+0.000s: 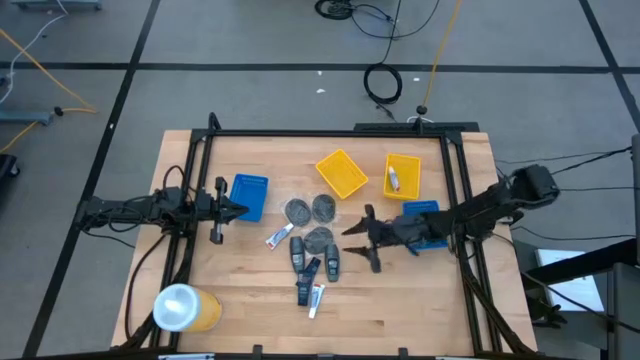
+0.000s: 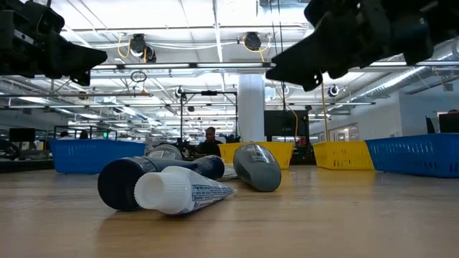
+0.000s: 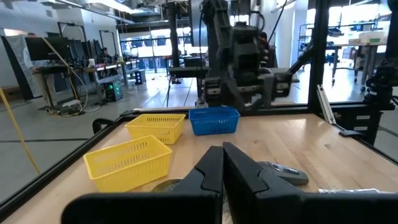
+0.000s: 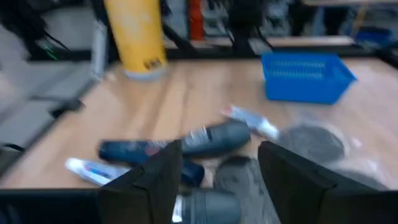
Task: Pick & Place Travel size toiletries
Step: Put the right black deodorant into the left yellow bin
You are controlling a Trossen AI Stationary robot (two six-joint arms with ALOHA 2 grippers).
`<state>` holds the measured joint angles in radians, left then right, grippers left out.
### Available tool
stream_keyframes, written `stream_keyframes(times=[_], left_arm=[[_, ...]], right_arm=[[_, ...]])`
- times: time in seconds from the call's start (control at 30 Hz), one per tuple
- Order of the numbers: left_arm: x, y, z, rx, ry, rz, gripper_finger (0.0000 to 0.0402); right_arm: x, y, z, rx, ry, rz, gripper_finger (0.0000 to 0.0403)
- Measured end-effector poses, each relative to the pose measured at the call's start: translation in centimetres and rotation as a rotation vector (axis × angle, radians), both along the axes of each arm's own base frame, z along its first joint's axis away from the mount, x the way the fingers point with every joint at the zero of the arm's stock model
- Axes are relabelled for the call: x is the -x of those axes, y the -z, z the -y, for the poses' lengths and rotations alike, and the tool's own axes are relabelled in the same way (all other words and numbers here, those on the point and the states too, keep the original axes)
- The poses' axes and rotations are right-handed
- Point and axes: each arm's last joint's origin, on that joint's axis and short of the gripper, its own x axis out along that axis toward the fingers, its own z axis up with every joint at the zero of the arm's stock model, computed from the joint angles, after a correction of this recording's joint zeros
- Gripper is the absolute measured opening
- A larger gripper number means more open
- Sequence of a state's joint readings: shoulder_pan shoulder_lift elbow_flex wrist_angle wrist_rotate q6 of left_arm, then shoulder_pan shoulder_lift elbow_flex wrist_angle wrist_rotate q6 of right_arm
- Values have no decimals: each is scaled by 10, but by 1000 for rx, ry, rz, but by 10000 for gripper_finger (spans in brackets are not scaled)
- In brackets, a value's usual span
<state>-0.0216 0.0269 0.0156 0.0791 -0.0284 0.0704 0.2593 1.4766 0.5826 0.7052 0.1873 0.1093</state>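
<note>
Three grey discs are lying close together in the middle of the table. Three dark bottles are lying just below them in the high view, two side by side and one lower down. Two white tubes are lying on the wood as well: one tube beside the discs and one tube by the lowest bottle. One more small tube is resting inside the right yellow tray.

I am counting four trays: two yellow ones, that one and the tilted yellow tray, plus two blue ones. One blue tray is sitting by my left side, and the other blue tray is lying under my right arm. One orange cup is standing at the near left corner.

My right gripper is hanging just beside the bottles, on their right. Its fingers are spread wide and holding nothing. My right wrist view is showing a bottle and a disc between those fingers, lower down on the table.

My left gripper is waiting by the left blue tray, well apart from the toiletries. Its fingers are pressed together, empty.

The low view and my left wrist view are showing people far back in the room.
</note>
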Motion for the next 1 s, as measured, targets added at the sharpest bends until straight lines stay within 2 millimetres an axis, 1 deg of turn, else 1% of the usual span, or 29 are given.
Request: stream_keyframes(times=[0.07,0.17,0.27,0.33,0.43,0.57,0.73,0.9,1.0], left_arm=[[0,0,0,0,0,0,10],[0,0,0,0,0,0,10],[0,0,0,0,0,0,10],[0,0,0,0,0,-1,10],[0,0,0,0,0,0,10],[0,0,0,0,0,0,10],[0,0,0,0,0,-1,10],[0,0,0,0,0,-1,10],[0,0,0,0,0,-1,10]], right_arm=[[-6,4,-7,18,34,-94,236],[-17,6,-19,10,60,-191,279],[-31,11,-31,21,121,-247,324],[-37,19,-36,58,183,-293,349],[-52,25,-41,33,279,-295,371],[-64,38,-44,-16,363,-304,377],[-67,53,-46,-89,380,-346,374],[-58,63,-46,-36,397,-467,373],[-51,63,-44,33,386,-532,373]])
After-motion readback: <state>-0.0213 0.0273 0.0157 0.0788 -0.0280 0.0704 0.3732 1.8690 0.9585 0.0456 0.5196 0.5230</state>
